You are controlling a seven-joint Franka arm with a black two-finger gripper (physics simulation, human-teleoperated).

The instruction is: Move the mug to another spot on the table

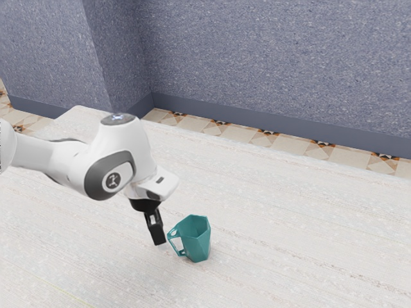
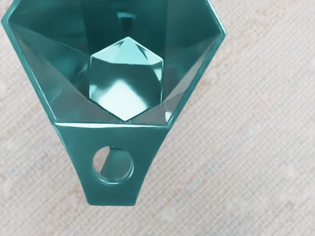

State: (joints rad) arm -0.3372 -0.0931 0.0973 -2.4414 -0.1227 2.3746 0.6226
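Observation:
A teal faceted mug (image 1: 194, 237) stands upright on the pale table (image 1: 289, 212), toward the front middle of the exterior view. Its flat handle (image 1: 175, 242), pierced by a round hole, points to the exterior view's left. My black gripper (image 1: 158, 236) hangs low, just left of that handle, close to it or touching it. In the wrist view I look straight down into the mug (image 2: 125, 78), with its handle (image 2: 112, 164) just ahead of my hand.
The table stretches wide and bare around the mug, with open surface to the exterior view's right and back. Beyond its far edge lie a patterned floor (image 1: 289, 138) and a blue-grey wall (image 1: 270, 58).

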